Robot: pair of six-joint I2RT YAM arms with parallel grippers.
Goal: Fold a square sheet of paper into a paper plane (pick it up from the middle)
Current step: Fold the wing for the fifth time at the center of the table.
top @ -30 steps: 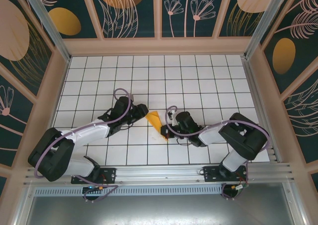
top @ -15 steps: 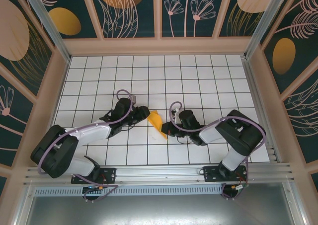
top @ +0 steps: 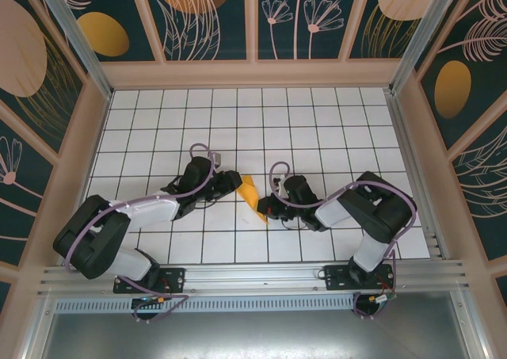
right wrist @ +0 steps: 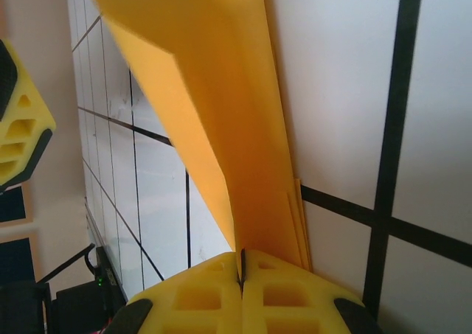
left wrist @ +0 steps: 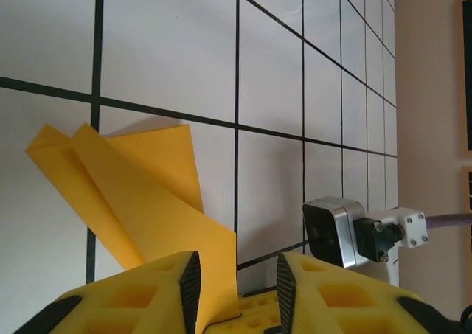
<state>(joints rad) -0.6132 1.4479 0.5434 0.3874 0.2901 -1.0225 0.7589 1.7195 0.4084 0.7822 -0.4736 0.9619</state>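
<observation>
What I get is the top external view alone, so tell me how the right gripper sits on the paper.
Observer: In the right wrist view, the right gripper has its jaws pressed together on one edge of the folded sheet of paper.
Operator: Now give me the left one.
Observer: In the left wrist view, the left gripper stands with its jaws apart, and the sheet lies below them.
Operator: Report the folds.
Observer: In the right wrist view, several stacked layers show right beside the pinched edge.
</observation>
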